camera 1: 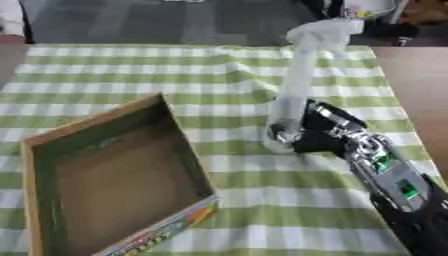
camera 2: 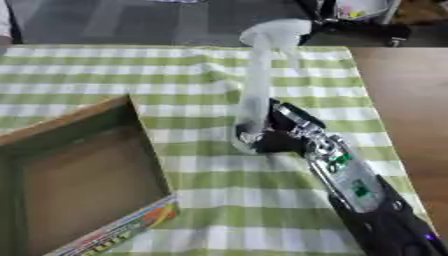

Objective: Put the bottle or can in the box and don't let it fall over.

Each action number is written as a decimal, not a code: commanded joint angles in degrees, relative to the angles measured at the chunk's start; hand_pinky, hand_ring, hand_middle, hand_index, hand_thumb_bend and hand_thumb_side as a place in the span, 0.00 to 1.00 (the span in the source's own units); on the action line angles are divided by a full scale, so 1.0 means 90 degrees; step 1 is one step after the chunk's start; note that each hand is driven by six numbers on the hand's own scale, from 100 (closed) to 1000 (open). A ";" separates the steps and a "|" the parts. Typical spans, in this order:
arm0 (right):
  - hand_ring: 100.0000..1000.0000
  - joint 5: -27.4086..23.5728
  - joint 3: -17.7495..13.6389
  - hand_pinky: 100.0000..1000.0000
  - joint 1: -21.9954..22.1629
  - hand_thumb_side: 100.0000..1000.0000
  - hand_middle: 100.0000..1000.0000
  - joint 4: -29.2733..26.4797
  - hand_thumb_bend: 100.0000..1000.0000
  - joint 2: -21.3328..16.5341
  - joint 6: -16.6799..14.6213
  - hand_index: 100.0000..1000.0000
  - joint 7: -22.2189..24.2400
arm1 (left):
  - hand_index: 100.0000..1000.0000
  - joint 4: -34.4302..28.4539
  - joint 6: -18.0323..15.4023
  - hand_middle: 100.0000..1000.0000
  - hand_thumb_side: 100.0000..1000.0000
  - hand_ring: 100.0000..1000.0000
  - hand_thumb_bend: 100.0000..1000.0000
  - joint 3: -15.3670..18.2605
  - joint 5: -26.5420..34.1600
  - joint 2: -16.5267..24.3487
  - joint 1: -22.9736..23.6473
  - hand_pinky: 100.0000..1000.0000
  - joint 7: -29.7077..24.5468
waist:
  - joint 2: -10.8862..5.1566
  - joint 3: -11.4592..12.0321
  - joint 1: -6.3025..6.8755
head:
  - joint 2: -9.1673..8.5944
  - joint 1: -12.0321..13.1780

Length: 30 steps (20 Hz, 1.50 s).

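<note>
1. The open cardboard box (camera 1: 114, 175) is sitting nearest, at the left; the left eye view is showing most of its left wall, which the right eye view is cutting off.
2. Its front flap (camera 1: 166, 230) is showing bright printing, too blurry to read.
3. The right hand (camera 1: 319, 132) is curling its fingers around the bottom of a tall clear bottle (camera 1: 297, 75), standing right of the box.
4. A green checked cloth (camera 1: 219, 65) is covering the brown table (camera 2: 407, 90), with grey floor (camera 1: 131, 20) beyond.

Both my head eyes look steeply down, close on the checked tablecloth (camera 1: 219, 165); shared: box (camera 1: 114, 175) lower left, my right hand (camera 1: 319, 132) centre-right.
</note>
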 commanded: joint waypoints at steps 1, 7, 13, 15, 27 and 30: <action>1.00 -0.0085 -0.0047 1.00 -0.0081 0.01 0.91 -0.0191 0.00 -0.0137 -0.0021 0.12 -0.0089 | 0.81 -0.0107 -0.0020 0.93 0.77 0.81 0.00 0.0061 0.0021 0.0122 -0.0048 0.92 -0.0025 | -0.0107 0.0002 0.0032 | -0.0070 -0.0016; 1.00 -0.0217 -0.0054 1.00 -0.0114 0.00 0.89 -0.0355 0.00 -0.0181 -0.0038 0.12 -0.0131 | 0.81 -0.0107 -0.0024 0.93 0.77 0.81 0.00 0.0067 0.0022 0.0123 -0.0044 0.92 -0.0032 | -0.0119 -0.0009 0.0034 | -0.0065 -0.0025; 1.00 -0.0341 -0.0062 1.00 -0.0115 0.00 0.87 -0.0514 0.00 -0.0216 0.0003 0.11 -0.0086 | 0.81 -0.0107 -0.0020 0.93 0.77 0.81 0.00 0.0069 0.0019 0.0125 -0.0037 0.92 -0.0046 | -0.0132 -0.0018 0.0031 | -0.0065 -0.0022; 1.00 -0.0391 -0.0069 1.00 -0.0121 0.00 0.87 -0.0589 0.00 -0.0232 0.0008 0.12 -0.0053 | 0.81 -0.0109 -0.0020 0.93 0.77 0.81 0.00 0.0071 0.0021 0.0129 -0.0035 0.92 -0.0048 | -0.0140 -0.0019 0.0032 | -0.0064 -0.0022; 1.00 -0.0657 -0.0061 0.99 -0.0208 0.00 0.85 -0.1069 0.00 -0.0441 0.0155 0.13 0.0080 | 0.81 -0.0112 -0.0016 0.93 0.77 0.81 0.00 0.0083 0.0037 0.0161 -0.0023 0.92 -0.0047 | -0.0238 -0.0041 -0.0004 | 0.0002 0.0004; 1.00 -0.0767 -0.0041 0.99 -0.0312 0.01 0.84 -0.1197 0.00 -0.0522 0.0158 0.13 0.0103 | 0.81 -0.0118 -0.0017 0.93 0.76 0.81 0.00 0.0086 0.0044 0.0171 -0.0028 0.92 -0.0044 | -0.0268 -0.0046 -0.0015 | 0.0023 0.0011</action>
